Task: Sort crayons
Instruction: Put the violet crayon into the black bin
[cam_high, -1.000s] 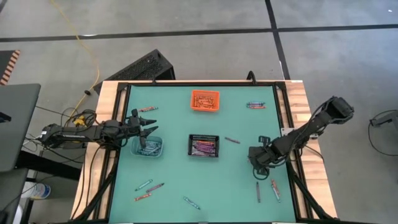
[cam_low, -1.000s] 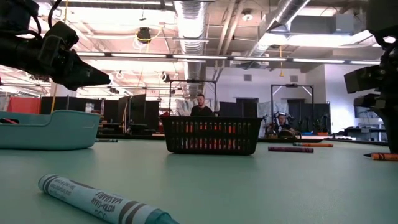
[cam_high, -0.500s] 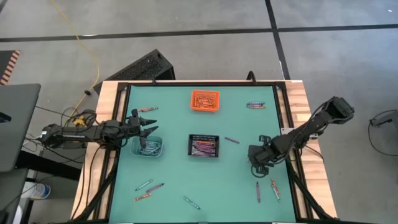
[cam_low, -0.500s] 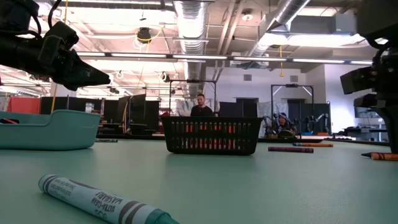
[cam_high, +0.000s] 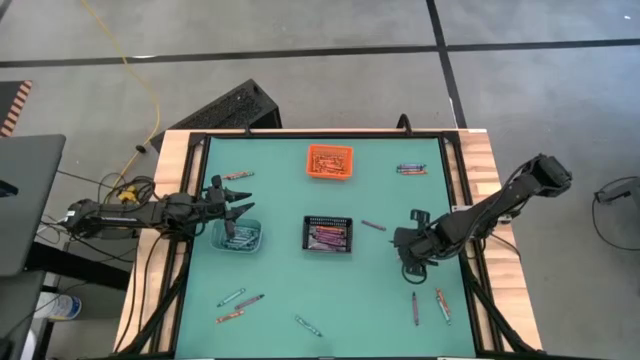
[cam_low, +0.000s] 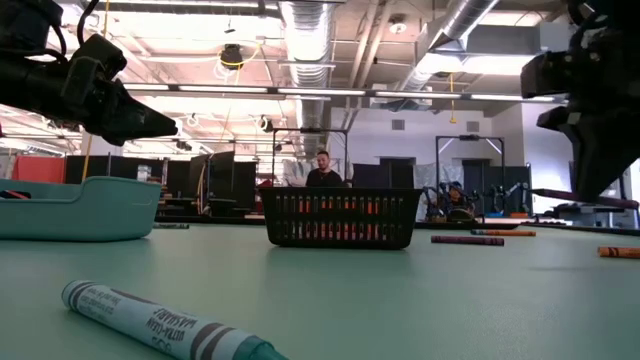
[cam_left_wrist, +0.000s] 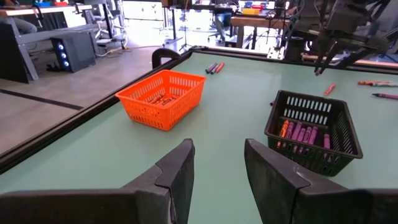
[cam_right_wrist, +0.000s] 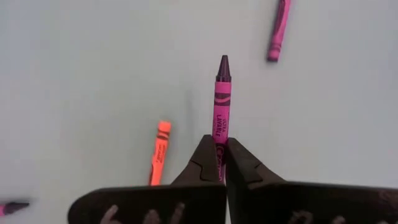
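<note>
With its fingers pinched on a purple crayon (cam_right_wrist: 219, 106), the right gripper (cam_right_wrist: 219, 163) next needs to carry it to the black bin (cam_high: 328, 234); the left gripper (cam_left_wrist: 216, 168) hangs with fingers apart above the teal bin (cam_high: 238, 237).

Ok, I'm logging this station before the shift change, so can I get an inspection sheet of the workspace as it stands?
Surface: green table, wooden side rails.
Job's things: loose crayons lie at the near left, near right and far right; more fill the orange bin, the black bin and the clear bin.
Clutter: nothing seen.
Grippers: right gripper is shut on a purple crayon, lifted off the table; left gripper is open, beside the clear bin.
Cables: yellow cable on the floor; cables at the left arm's base.
Surroundings: workshop hall, a person standing far behind.
</note>
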